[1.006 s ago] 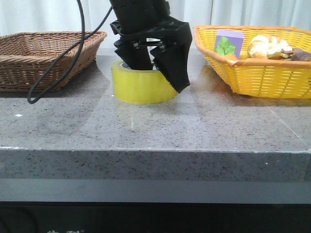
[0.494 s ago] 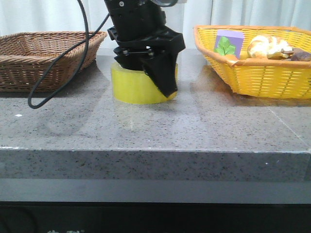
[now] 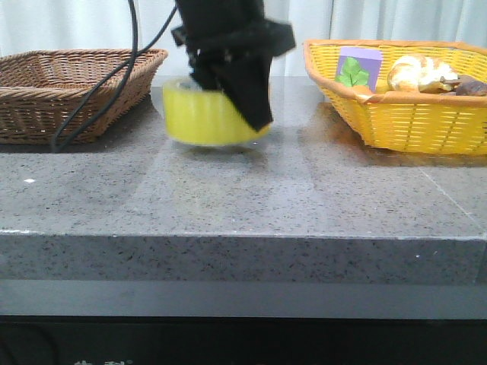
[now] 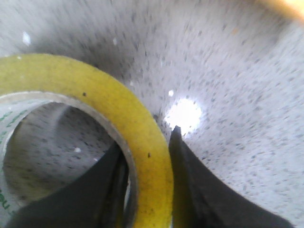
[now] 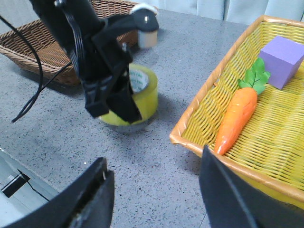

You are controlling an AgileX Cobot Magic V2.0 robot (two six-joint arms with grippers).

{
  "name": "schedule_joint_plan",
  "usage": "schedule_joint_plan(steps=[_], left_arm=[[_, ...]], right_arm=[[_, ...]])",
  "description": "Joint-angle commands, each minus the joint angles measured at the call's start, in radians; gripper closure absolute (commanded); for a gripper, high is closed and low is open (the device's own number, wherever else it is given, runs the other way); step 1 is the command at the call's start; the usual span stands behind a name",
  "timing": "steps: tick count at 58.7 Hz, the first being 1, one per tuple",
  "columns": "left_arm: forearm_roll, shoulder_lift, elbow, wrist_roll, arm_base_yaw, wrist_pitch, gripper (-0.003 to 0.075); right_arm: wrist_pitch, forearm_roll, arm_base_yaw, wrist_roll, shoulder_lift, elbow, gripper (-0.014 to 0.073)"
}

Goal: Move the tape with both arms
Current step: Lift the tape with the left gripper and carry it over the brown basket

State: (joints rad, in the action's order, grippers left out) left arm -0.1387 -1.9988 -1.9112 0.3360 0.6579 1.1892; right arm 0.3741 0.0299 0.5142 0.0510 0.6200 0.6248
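left hand (image 3: 228, 95) pinching tape (image 3: 202, 118) wall, 1 finger inside core; roll looks light, stiff, slick; right hand (image 5: 154, 190) open, waiting

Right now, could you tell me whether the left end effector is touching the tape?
Touching. In the left wrist view the left end effector pinches the tape wall, one finger inside the core and one outside.

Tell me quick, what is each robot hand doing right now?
Left gripper: closed on the wall of the yellow tape, one finger inside the roll, one outside.
Right gripper: open, holding nothing.
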Motion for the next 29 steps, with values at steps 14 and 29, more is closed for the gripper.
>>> schedule_joint_plan(steps=[14, 29], left_arm=[[0.033, 0.104, -0.231, -0.007, -0.002, 0.052, 0.0609], [0.055, 0.134, -0.258, -0.021, -0.084, 0.071, 0.0609]], right_arm=[[-0.082, -0.001, -0.004, -0.003, -0.003, 0.023, 0.0165], [-0.082, -0.001, -0.004, -0.003, -0.003, 0.023, 0.0165]])
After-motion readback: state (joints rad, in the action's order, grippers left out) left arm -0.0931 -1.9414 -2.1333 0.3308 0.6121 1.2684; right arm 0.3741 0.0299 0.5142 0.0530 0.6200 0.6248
